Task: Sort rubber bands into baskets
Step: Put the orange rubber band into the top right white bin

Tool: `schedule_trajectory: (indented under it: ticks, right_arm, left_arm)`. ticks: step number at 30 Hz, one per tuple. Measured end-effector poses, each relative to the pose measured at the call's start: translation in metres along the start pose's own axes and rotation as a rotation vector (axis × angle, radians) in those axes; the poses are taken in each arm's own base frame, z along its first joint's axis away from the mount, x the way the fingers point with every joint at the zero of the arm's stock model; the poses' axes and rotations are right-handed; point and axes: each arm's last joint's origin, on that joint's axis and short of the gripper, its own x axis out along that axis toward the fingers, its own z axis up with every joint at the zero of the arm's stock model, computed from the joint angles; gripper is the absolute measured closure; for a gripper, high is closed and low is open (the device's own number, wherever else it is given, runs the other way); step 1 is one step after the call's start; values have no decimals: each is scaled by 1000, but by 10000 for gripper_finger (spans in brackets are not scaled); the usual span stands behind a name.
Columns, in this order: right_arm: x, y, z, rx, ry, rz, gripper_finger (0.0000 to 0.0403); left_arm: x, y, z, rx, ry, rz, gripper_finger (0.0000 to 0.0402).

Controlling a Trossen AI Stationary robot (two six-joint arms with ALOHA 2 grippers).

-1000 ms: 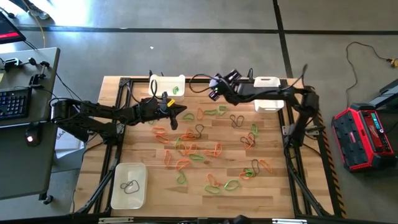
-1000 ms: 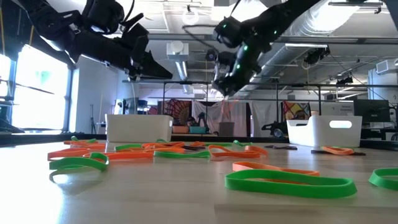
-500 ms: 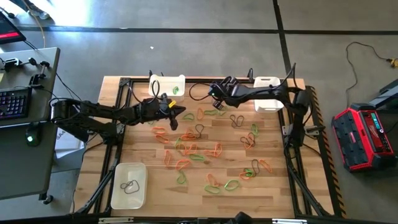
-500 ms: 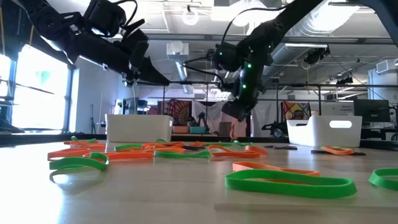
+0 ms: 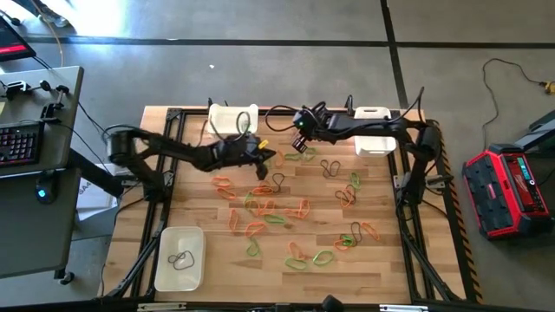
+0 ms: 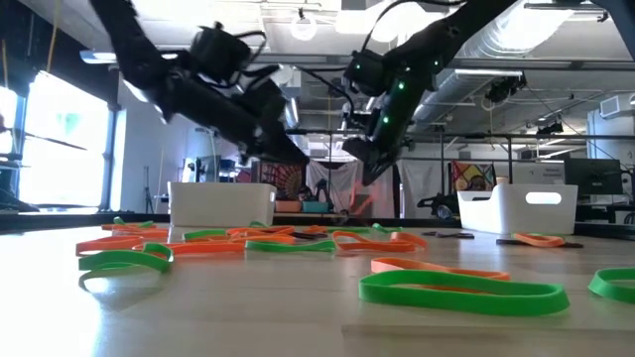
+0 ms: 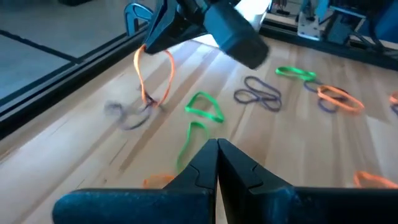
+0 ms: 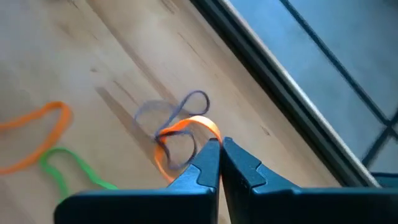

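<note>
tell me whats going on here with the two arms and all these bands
Two robot arms are sorting rubber bands scattered on a wooden table into three white baskets. The right gripper is shut on an orange rubber band, lifted near the table's far edge. The left gripper is shut and empty, raised over the bands close by. One basket holds a dark band; most bands are not yet sorted.

Bands [image 5: 277,208] lie scattered on the table [image 5: 381,260] below both claws; two baskets [image 5: 232,119] behind them, a third [image 5: 179,258] at the near-left corner.
</note>
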Motion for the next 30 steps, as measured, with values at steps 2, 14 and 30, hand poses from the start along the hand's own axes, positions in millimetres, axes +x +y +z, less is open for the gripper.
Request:
schedule_trajectory:
  ticks: [2, 14, 30]
  right_arm:
    - [-4, 0, 2, 2, -16, 3, 403]
    - [-33, 8, 10, -12, -103, 66, 403]
    - [-93, 21, 21, 9, -298, 151, 403]
  left_arm:
    - [11, 1, 0, -1, 9, 7, 401]
    - [27, -17, 13, 186, -20, -30, 358]
    - [26, -22, 15, 153, -40, 91, 189]
